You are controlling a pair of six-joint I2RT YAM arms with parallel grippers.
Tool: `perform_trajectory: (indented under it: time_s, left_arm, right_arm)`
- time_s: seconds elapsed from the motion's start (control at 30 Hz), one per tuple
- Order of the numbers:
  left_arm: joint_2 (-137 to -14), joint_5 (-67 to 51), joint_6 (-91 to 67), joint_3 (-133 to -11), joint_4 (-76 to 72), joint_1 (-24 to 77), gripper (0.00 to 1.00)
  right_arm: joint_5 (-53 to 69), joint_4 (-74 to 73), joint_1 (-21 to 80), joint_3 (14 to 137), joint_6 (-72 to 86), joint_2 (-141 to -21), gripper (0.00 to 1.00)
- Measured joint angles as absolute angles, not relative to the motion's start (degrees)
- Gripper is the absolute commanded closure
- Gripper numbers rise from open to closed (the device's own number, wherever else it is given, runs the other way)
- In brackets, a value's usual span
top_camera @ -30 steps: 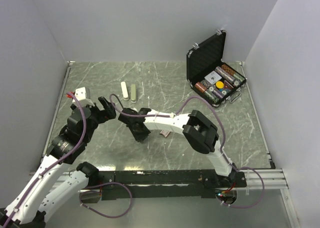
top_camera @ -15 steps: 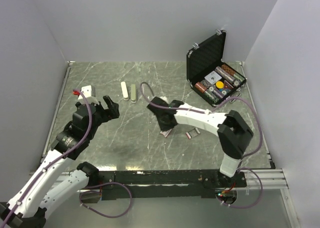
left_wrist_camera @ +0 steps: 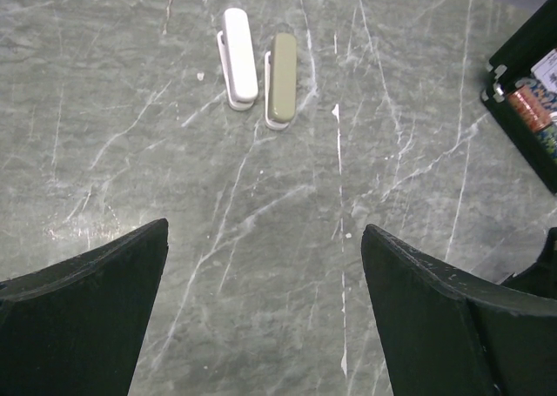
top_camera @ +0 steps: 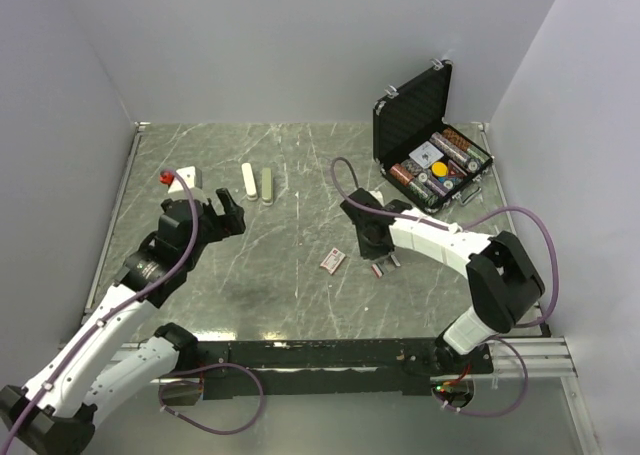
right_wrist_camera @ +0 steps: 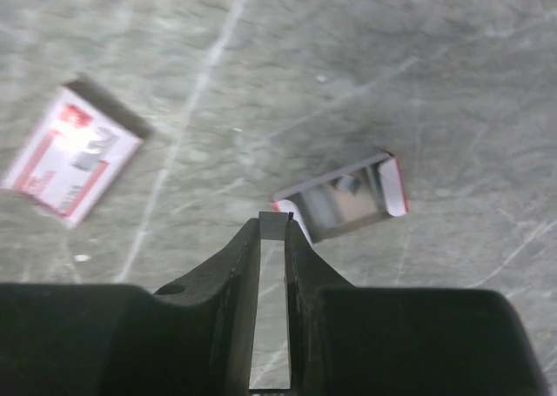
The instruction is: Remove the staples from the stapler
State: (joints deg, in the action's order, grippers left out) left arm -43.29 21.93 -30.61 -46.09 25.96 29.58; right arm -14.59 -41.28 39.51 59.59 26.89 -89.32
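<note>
My right claw (right_wrist_camera: 275, 238) swung toward three o'clock, nearly shut on staples (right_wrist_camera: 277, 223), ready for the tray (right_wrist_camera: 348, 196); left claw (left_wrist_camera: 263, 231) wide, empty.

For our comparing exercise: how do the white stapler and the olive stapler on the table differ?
Colour: the white stapler is bright white, the olive stapler dull green. Position: the white stapler lies left of the olive stapler and slightly farther back. Both are slim, rounded bars lying flat, parallel and close together.
</note>
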Motion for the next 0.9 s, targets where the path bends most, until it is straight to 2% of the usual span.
perform_trajectory:
  time_s: [0.47,0.9]
  left_arm:
    - [-48.05,20.82,-29.56,-46.09,24.67,29.54,0.03]
    - [-49.36,20.75,-29.39,-46.09,24.43,29.21,0.03]
  right_arm:
    - [-14.09,-38.83,31.40,52.62,25.78,-86.06,0.83]
    - [-12.38,-36.38,30.44,49.52,25.63,-86.04,0.82]
